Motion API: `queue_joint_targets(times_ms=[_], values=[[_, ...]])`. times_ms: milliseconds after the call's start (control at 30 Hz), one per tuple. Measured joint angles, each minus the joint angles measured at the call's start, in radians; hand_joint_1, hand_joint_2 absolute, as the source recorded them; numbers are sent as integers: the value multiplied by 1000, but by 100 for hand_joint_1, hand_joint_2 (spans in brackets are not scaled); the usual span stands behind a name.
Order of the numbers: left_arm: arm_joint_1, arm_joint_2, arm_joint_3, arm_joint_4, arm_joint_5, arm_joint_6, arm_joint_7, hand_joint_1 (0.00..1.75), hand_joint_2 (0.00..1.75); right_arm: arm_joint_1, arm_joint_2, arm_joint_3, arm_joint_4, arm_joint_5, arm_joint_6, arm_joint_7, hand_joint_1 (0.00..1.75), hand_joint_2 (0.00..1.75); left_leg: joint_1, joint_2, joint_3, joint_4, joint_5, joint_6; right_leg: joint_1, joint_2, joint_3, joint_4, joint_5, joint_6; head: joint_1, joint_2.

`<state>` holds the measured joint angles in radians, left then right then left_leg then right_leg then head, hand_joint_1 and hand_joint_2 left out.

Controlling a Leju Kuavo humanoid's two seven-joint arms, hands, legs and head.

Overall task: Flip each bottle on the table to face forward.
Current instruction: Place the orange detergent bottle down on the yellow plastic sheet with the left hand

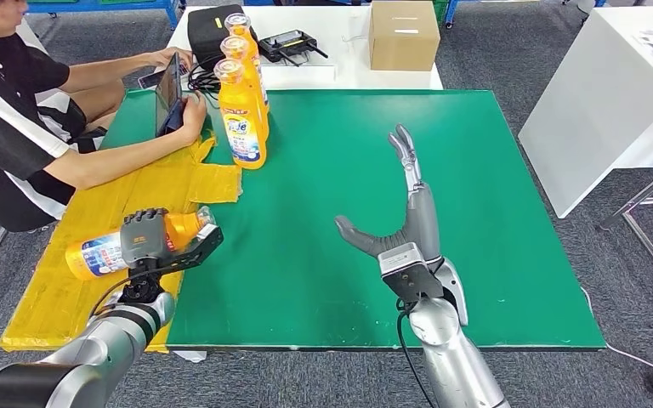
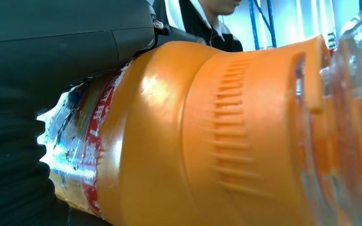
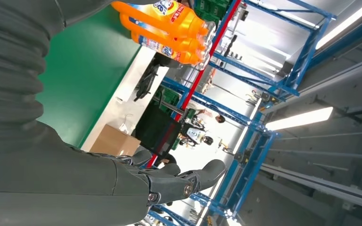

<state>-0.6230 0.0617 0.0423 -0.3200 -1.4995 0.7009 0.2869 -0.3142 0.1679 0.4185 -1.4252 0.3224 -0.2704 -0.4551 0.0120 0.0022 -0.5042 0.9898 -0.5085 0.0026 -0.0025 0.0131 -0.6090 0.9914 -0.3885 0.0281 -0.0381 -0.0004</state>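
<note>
My left hand (image 1: 149,238) grips an orange bottle (image 1: 102,252) lying on its side, lifted over the yellow sheet at the table's left edge; its clear cap points toward the table's middle. Up close, the left wrist view shows the orange bottle (image 2: 207,136) with its blue and red label against my dark fingers (image 2: 14,155). Three more orange bottles (image 1: 241,115) stand upright in a row at the far left of the green table (image 1: 476,170). My right hand (image 1: 408,212) is open above the table's middle, fingers stretched out and thumb apart. The standing bottles (image 3: 165,26) also show in the right wrist view.
A person (image 1: 17,110) sits at the left, holding a tablet (image 1: 168,93) near the standing bottles. Behind the green table, a white table carries a cardboard box (image 1: 403,34), a black bag (image 1: 212,34) and a controller (image 1: 293,42). Another white table (image 1: 604,93) stands at the right.
</note>
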Motion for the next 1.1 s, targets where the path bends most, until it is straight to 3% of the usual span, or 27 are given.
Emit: queue_joint_targets(times_ms=[300,633,733,900,1000,1100], values=[[2,-6,82,-4,60,10,-136,0,175,0,-8,0,0,-1,-4,2,0,175,0,-1,1,0,0,-1,0,0,0,1,0,0,0,0],[14,-74,224,-52,228,9,-533,0,175,-1,-10,-1,16,7,-9,14,0,175,-1,-3,-1,0,0,0,0,-2,0,0,0,0,0,0],[11,-97,276,-52,285,4,-608,0,175,0,-10,-2,22,15,-14,18,0,175,-1,-2,-1,0,0,0,0,-2,-1,0,0,0,0,0],[7,-126,340,-52,404,-70,-786,0,175,0,-11,-9,26,31,-15,24,0,175,-1,-2,-2,0,0,0,0,-2,-1,0,0,0,0,0],[9,-151,357,-60,468,-83,-892,0,175,0,-11,-18,26,47,-15,29,0,175,-1,-4,-2,0,0,0,0,-2,-1,0,0,0,0,0],[34,-186,346,-130,536,-32,-969,0,175,4,-12,-31,26,57,-9,35,0,175,-1,-3,-2,0,0,0,0,-2,-1,0,0,0,0,0]])
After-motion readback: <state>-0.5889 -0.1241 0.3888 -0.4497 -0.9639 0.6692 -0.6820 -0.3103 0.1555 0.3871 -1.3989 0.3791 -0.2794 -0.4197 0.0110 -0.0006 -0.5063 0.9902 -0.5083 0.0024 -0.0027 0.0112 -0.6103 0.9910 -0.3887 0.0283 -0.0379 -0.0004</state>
